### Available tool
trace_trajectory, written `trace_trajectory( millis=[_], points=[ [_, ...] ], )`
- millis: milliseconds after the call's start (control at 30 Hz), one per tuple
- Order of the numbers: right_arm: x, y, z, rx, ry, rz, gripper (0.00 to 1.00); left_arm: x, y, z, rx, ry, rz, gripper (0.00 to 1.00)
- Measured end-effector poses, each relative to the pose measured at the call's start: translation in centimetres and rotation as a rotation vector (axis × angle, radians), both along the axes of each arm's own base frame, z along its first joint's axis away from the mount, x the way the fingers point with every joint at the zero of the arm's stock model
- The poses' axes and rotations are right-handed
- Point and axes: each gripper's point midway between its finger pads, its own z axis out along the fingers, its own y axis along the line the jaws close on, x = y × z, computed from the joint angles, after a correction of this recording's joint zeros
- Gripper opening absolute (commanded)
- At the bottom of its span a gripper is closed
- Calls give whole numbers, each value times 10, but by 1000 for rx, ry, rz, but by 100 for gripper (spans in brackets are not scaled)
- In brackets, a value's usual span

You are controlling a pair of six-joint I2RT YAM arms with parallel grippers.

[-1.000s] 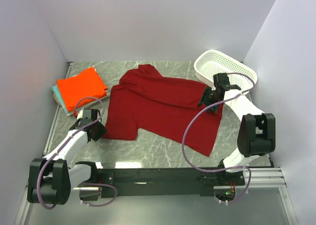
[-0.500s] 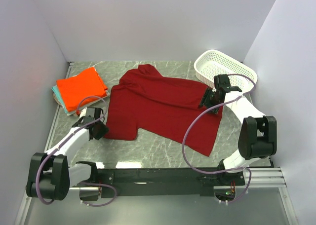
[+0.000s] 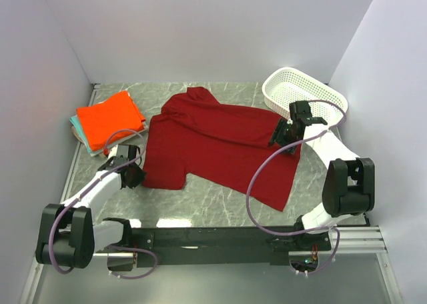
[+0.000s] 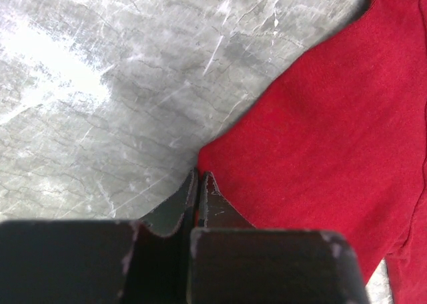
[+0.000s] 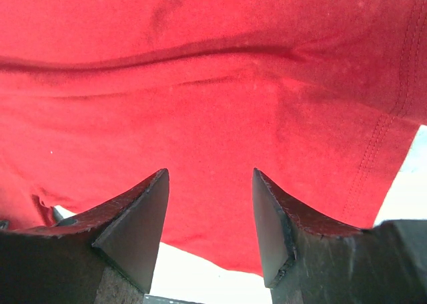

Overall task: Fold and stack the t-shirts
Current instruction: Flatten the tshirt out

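The dark crimson t-shirt (image 3: 213, 144) lies spread flat on the grey marble table, partly folded at its top. My left gripper (image 3: 136, 177) is shut on the shirt's near left corner (image 4: 320, 137), low on the table; its jaws (image 4: 200, 174) are pressed together at the cloth's tip. My right gripper (image 3: 280, 139) is open over the shirt's right edge, with red cloth (image 5: 213, 84) under and between its fingers (image 5: 210, 177). The orange t-shirt (image 3: 110, 117) lies folded on top of a stack at the far left, with teal (image 3: 73, 124) and tan (image 3: 85, 145) edges showing under it.
A white perforated basket (image 3: 300, 91) stands at the back right, just behind my right gripper. Grey walls close in the table on the left, back and right. Bare marble (image 3: 213, 197) shows in front of the shirt.
My left gripper has closed at the shirt's near left corner. My right gripper has shifted very little. The shirt lies as before.
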Motion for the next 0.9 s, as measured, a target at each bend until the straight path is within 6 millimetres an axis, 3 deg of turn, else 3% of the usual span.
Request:
trace_trajectory(
  millis=[133, 267, 400, 500, 700, 800, 900],
  points=[
    [-8, 2, 1, -4, 2, 8, 59, -3, -3, 3, -13, 19, -19, 0],
    [-33, 11, 0, -30, 15, 38, 57, 5, -4, 21, -19, 10, -44, 1],
    [-75, 26, -8, -63, 70, 76, 56, 21, -2, 45, -27, -52, -63, 0],
    [-111, 31, -19, -76, 124, 81, 54, 23, -3, 49, -41, -59, -78, 0],
    [-179, 13, -44, -112, 261, -16, 50, 17, -4, 49, -71, -34, -102, 0],
    [-201, 5, -51, -134, 311, -64, 49, 18, -3, 54, -81, -43, -108, 0],
    [-210, 1, -54, -143, 339, -107, 47, 19, -4, 57, -92, -55, -120, 0]
  ],
)
